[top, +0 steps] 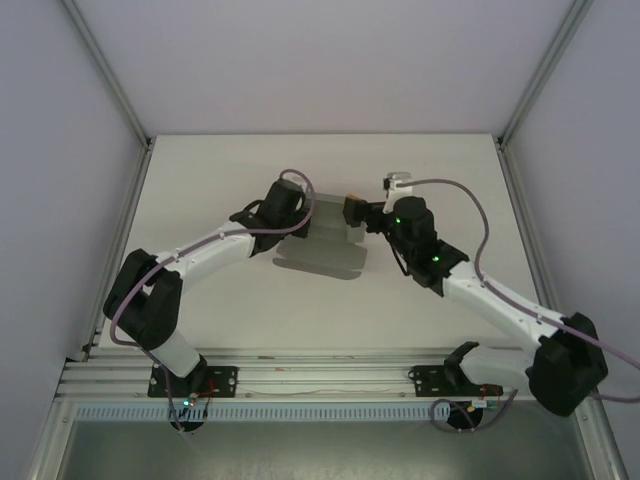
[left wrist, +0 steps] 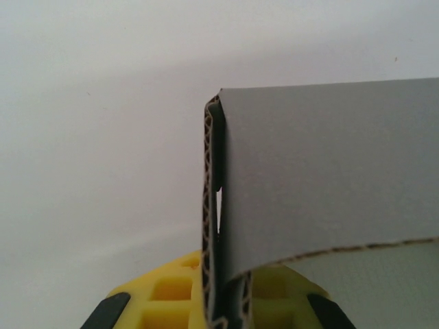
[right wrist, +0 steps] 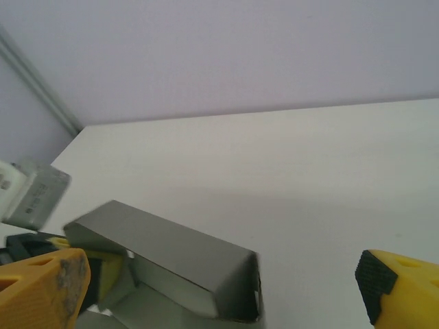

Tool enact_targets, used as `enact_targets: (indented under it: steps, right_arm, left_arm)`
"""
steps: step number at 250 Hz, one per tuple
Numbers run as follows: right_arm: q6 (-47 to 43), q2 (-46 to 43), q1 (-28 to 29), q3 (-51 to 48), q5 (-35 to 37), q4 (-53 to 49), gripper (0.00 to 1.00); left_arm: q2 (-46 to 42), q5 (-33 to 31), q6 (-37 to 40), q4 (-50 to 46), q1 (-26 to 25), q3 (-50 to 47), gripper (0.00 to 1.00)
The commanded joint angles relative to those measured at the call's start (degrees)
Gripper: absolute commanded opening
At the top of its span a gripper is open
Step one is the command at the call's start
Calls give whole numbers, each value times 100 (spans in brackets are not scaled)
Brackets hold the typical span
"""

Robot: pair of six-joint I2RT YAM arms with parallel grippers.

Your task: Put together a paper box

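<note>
Seemingly partway: the paper box (top: 320, 262) has its 9 o'clock wall clamped in the left pincer (left wrist: 223, 305), right pincer (right wrist: 219, 291) agape, 6 o'clock flaps flat.

I see the paper box (left wrist: 329, 171) plain matte grey, its corrugated edge brownish; fingers (right wrist: 41, 288) yellow-orange, pads (right wrist: 374, 274) seemingly black.
</note>
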Motion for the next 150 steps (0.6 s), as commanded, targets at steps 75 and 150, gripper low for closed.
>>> enact_targets:
  steps: [75, 150]
  right_arm:
    - [-230, -609, -210, -164, -305, -1352, 100]
    - [59, -801, -1302, -718, -2691, -853, 92]
  left_arm:
    - [-171, 82, 251, -713, 189, 479, 0]
    - [-389, 234, 102, -204, 189, 49, 0]
